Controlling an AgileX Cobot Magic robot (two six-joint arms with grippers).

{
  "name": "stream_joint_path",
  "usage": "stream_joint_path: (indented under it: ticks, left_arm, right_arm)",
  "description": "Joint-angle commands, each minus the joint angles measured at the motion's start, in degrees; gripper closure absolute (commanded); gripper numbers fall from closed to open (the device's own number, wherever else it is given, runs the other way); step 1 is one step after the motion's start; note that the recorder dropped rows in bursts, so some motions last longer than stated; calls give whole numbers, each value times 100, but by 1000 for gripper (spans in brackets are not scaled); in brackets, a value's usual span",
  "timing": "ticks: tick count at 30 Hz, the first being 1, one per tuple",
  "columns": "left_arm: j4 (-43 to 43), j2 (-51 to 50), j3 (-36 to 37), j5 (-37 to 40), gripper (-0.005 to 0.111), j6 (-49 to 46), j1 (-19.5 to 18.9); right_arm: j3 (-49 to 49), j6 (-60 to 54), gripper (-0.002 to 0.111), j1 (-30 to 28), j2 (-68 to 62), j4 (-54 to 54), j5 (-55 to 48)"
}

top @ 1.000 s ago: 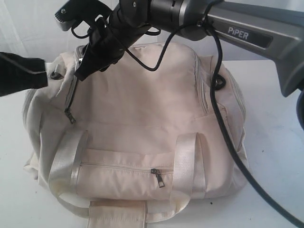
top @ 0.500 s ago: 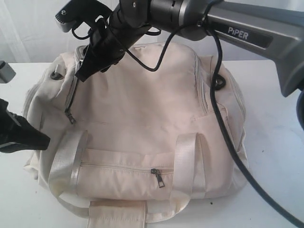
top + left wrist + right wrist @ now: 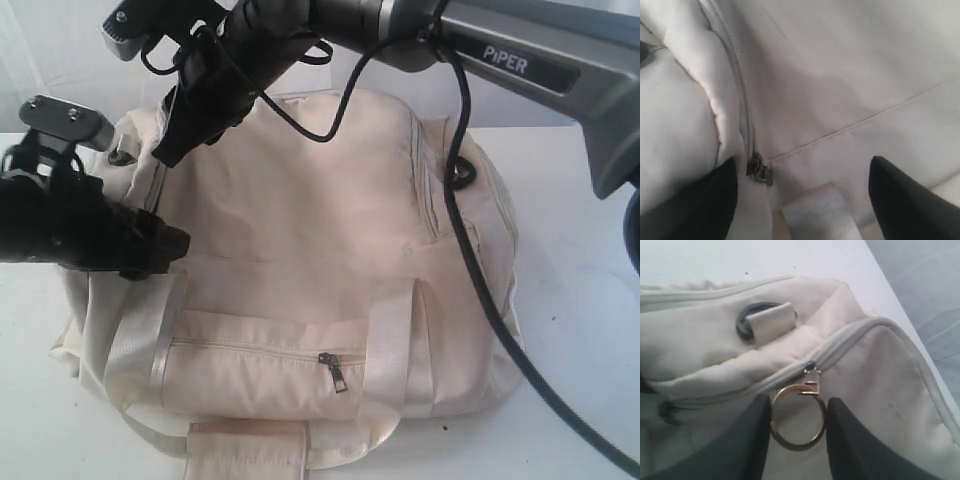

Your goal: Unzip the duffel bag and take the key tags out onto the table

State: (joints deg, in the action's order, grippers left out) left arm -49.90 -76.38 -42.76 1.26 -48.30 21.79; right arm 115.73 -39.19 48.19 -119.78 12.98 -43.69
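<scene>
- My left gripper (image 3: 802, 165) has its fingers spread wide with nothing between them; only cream fabric lies beneath.
- A small grey zip pull (image 3: 760, 170) sits just beside one left finger (image 3: 715, 200), at the end of a zip line along a puffy seam. I cannot tell whether the finger touches it.
- In the exterior view this gripper (image 3: 150, 245) hovers over the near-left shoulder of the bag, and its dark body covers that zip pull.
- My right gripper (image 3: 797, 410) is partly closed, its two fingers pressed on either side of a gold ring (image 3: 799, 446) that hangs from a zip slider.
- From outside, the right fingertips (image 3: 175, 150) are at the bag's far-left corner; the ring is too small to make out there.
- A dark loop (image 3: 746, 325) under a fabric tab sits near that zip.
- The duffel bag (image 3: 320, 230) lies on the white table (image 3: 580, 300), front pocket towards the camera, with that pocket's zip pull (image 3: 336, 372) hanging down.
- The bag's inside is hidden in all views, and its near edge is cut off by the frame.
- A black cable (image 3: 470, 250) drapes across the bag's right side.
</scene>
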Motion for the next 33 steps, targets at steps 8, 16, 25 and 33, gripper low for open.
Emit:
stream_joint_path:
  ticks: [8, 16, 25, 33]
  left_arm:
    - [-338, -1104, -49, -1663, 52, 182, 267]
    - [-338, -1259, -134, -961, 107, 183, 293]
    - [-318, -955, 142, 337, 107, 32, 293]
    - [-408, -140, 1211, 219, 107, 87, 293]
  right_arm:
    - [379, -560, 108, -252, -66, 511, -636]
    - [379, -571, 108, -324, -195, 567, -636]
    - [379, -571, 108, -324, -198, 821, -354]
    - [379, -571, 108, -324, -210, 821, 133]
